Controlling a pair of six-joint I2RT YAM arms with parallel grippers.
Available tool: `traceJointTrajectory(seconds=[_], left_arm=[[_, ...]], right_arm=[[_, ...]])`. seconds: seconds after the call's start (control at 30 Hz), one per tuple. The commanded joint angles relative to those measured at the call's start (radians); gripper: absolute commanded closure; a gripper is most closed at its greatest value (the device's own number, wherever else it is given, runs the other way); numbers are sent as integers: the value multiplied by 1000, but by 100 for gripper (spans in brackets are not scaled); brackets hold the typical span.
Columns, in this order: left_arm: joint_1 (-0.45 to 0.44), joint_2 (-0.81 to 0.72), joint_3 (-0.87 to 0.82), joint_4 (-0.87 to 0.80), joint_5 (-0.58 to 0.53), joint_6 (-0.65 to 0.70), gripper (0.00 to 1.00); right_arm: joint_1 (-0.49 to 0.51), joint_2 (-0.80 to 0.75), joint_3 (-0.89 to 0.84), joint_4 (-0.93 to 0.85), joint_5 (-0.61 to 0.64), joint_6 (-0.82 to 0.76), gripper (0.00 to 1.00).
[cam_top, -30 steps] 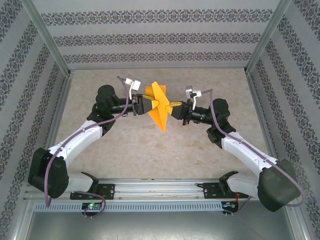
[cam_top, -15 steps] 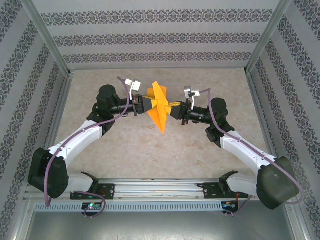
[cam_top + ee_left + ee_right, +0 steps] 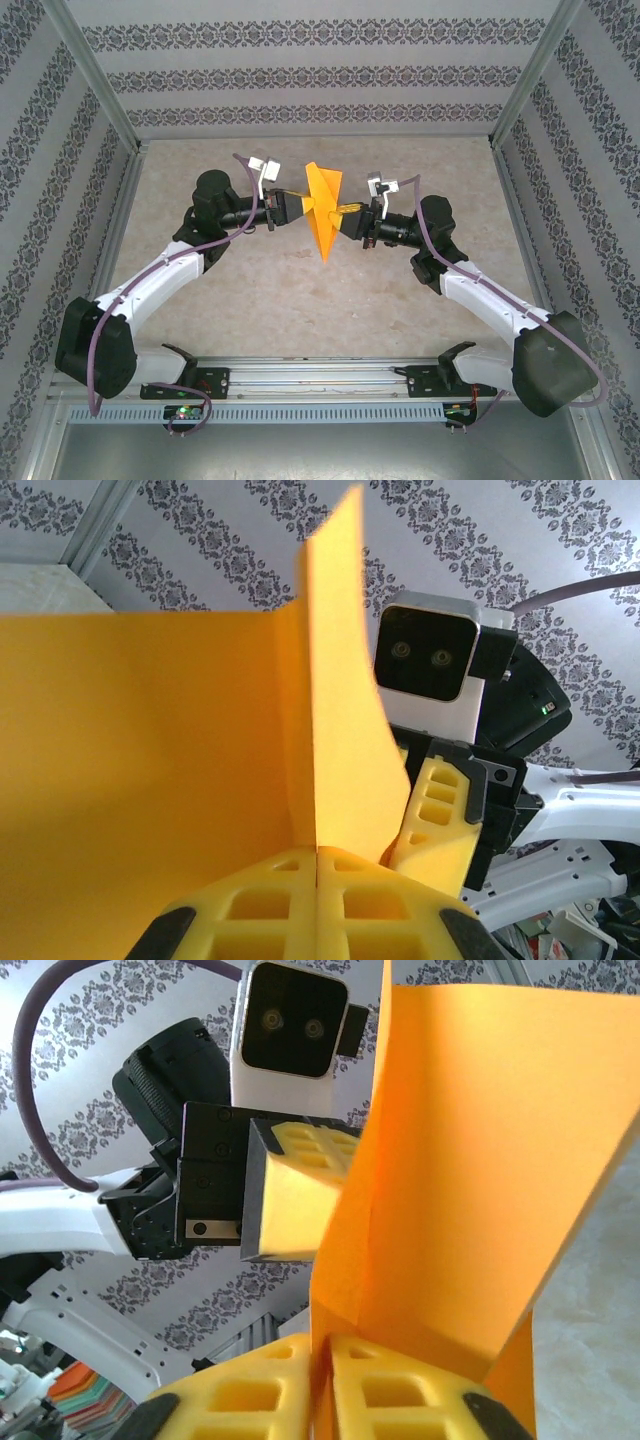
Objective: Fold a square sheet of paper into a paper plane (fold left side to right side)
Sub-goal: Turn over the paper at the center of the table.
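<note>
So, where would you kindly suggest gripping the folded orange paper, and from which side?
Probably by the layered strip beside its crease, approached level from the left or right. The folded orange paper stands on edge in mid-air with flimsy flaps spreading out; the left gripper and right gripper pinch it there from opposite sides.

A beige speckled table (image 3: 300,300) sits inside walls (image 3: 320,75) papered in pale stripes with dark ornamental bands. Bare metal posts (image 3: 100,85) rise at the back corners. A silver rail (image 3: 320,372) runs along the near edge.
</note>
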Motion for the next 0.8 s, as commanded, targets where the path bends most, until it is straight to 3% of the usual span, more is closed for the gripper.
traceJointTrajectory(seconds=[0.0, 0.3, 0.5, 0.77], left_arm=[[-10, -32, -5, 17, -18, 23, 100], [-10, -62, -27, 58, -43, 7, 100], [-10, -72, -31, 75, -43, -6, 100], [-14, -67, -32, 87, -43, -19, 100]], right_arm=[[-5, -28, 25, 33, 7, 5, 76], [-69, -175, -75, -84, 111, -7, 33], [-49, -173, -118, -125, 113, 14, 9], [40, -105, -78, -111, 100, -2, 5]])
